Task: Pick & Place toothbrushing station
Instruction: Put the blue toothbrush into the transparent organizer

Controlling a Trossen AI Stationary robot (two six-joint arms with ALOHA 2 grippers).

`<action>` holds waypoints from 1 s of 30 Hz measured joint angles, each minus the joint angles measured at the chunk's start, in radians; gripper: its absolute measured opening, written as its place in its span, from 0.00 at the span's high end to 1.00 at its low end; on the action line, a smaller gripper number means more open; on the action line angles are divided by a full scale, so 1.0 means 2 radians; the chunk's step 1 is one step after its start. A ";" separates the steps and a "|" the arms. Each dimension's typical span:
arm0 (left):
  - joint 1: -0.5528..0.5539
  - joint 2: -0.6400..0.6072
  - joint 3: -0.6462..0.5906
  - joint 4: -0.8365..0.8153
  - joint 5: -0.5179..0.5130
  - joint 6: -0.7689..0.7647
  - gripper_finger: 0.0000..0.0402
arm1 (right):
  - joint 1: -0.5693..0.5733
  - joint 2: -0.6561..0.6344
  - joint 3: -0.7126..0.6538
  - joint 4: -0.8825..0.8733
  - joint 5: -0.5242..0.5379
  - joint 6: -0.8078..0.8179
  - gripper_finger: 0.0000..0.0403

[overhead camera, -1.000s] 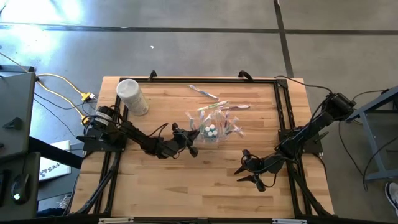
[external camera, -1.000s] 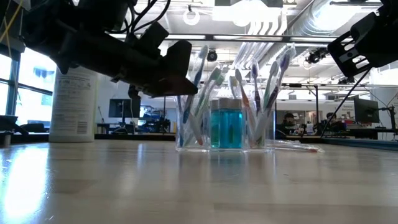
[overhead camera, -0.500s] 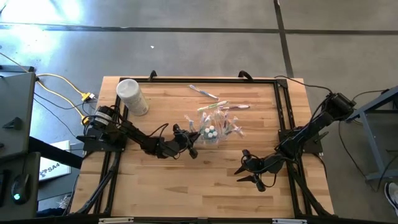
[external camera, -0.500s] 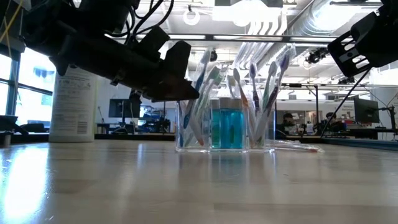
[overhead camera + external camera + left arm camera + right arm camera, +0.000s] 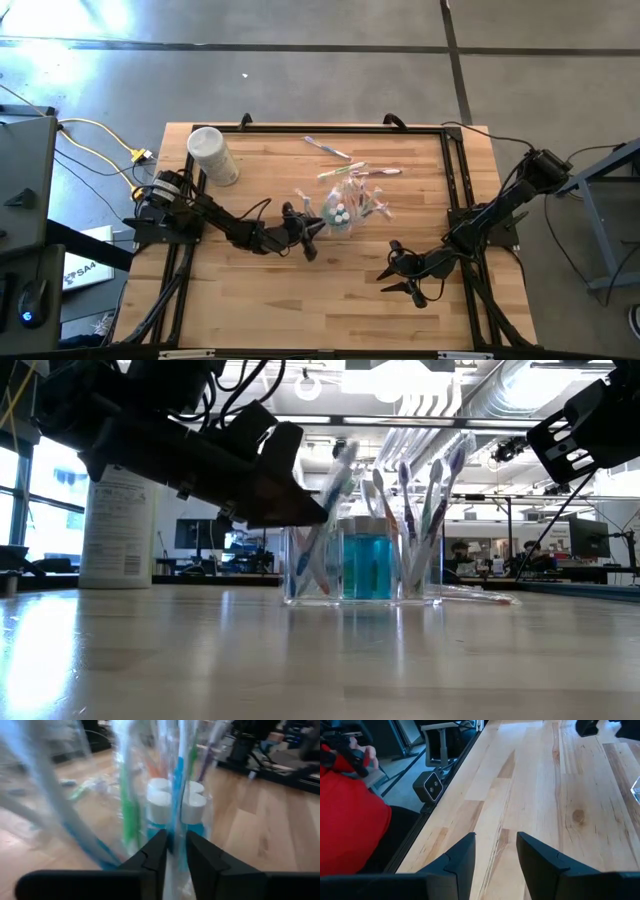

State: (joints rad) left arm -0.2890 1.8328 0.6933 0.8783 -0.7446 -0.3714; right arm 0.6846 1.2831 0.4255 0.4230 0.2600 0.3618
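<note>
The toothbrushing station (image 5: 343, 208) is a clear boxy holder with several toothbrushes and blue white-capped bottles. It stands upright on its base at mid-table, and also shows in the low view (image 5: 362, 555) and the left wrist view (image 5: 170, 795). My left gripper (image 5: 316, 232) is at the station's left side (image 5: 305, 510), with its fingers (image 5: 155, 855) slightly open at a toothbrush. My right gripper (image 5: 405, 280) is open and empty over the table's near right part (image 5: 495, 852). My left gripper is opening by the station's toothbrushes; a blue toothbrush handle stands right at its fingertips. The fingers come from the table's left, slanting a little down. The station stands upright with its base on the table.
A tall white cylindrical tub (image 5: 212, 155) stands at the far left. Loose toothbrushes (image 5: 328, 148) lie beyond the station near the far edge. A person in red (image 5: 350, 815) is beside the table's edge in the right wrist view. Bare wood lies at the near side.
My left gripper has gone toward the table's near side and a little down, up against the station's left side. The toothbrushes in the station's left part have shifted, while the holder's base has stayed where it was.
</note>
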 joint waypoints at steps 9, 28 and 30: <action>0.000 0.000 0.000 0.000 0.025 0.013 0.59 | 0.000 0.000 0.000 0.000 0.000 0.000 0.66; -0.010 -0.006 0.026 0.068 0.010 0.199 0.50 | 0.000 0.000 0.000 -0.001 0.000 0.000 0.66; -0.010 -0.006 0.048 0.044 0.014 0.224 0.50 | 0.000 0.000 0.000 -0.001 0.000 0.000 0.66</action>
State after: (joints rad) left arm -0.3088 1.8202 0.7897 0.9669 -0.7160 0.0766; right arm 0.6846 1.2831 0.4253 0.4206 0.2596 0.3618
